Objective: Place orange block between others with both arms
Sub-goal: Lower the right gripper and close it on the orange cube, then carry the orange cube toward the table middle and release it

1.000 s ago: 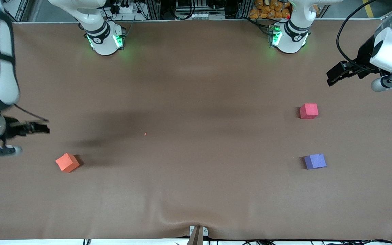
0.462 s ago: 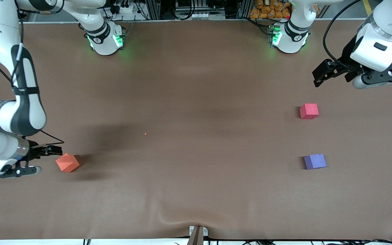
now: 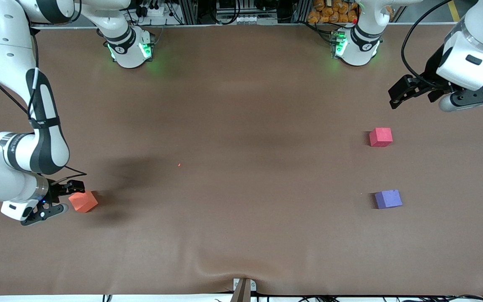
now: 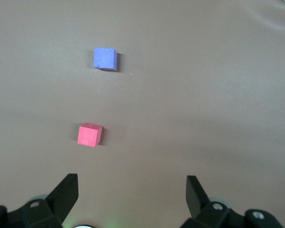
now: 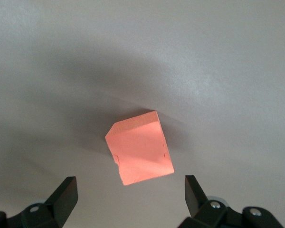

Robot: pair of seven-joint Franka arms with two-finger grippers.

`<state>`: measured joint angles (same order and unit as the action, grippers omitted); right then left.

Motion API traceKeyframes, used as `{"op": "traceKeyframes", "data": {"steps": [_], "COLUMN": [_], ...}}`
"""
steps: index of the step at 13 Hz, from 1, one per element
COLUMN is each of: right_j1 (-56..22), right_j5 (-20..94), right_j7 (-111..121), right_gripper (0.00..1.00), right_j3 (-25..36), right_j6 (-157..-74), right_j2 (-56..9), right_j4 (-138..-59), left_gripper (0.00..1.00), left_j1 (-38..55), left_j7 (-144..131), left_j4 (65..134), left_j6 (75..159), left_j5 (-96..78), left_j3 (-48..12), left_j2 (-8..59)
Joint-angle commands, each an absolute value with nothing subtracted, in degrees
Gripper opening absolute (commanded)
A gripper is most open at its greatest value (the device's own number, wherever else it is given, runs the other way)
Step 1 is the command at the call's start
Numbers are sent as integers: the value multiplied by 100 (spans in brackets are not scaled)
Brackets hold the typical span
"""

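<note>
Hovering wide open beside the small bright orange matte foam cube [image 3: 83, 201], the right tool [image 3: 66, 193] risked nudging that skewed block aside. The left tool [image 3: 397, 95], wide and empty, waited over the surface [image 3: 241, 235] near the red-pink foam cube [image 3: 380, 137].

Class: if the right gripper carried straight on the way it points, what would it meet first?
Most likely the orange block, lying below the open fingers of the right gripper; how high the gripper hangs is unclear.

Both arms: glossy white shells, black joint bands, green-lit bases. Black cable looped along each forearm. Left claw [image 3: 397, 97] and right claw [image 3: 75, 189]: matte black, two-finger.
</note>
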<state>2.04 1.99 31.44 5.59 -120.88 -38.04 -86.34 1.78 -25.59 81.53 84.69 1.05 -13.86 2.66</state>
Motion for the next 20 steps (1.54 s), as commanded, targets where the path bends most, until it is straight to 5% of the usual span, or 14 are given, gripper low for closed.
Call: {"op": "traceKeyframes", "data": {"steps": [1,11,12,15,20], "right_j1": [220,229,237,194,158], "right_j5": [202,246,255,316,377], "right_j7": [3620,3955,3981,3850,3535], "right_gripper": [100,100,97,63,54], "right_j3": [536,536,536,536,501], "right_j6": [-12619,-13148,-13148,-13078,-12850], "right_j2": [-4209,-4596,-4614,-4605,-4421], "right_j4": [-8464,-8464,-8464,-8464,-8376], "left_gripper": [100,100,100,100,100], "left_j1": [150,184,193,193,448], "left_j7": [-2514,-2505,-2505,-2505,-2566], "left_j4": [8174,8183,8183,8191,8235], "left_j6": [8455,8429,8429,8429,8157], "left_j5": [185,351,352,343,500], "left_j3": [-1406,-1397,-1406,-1476,-1582], "left_j2": [220,352,343,352,352]}}
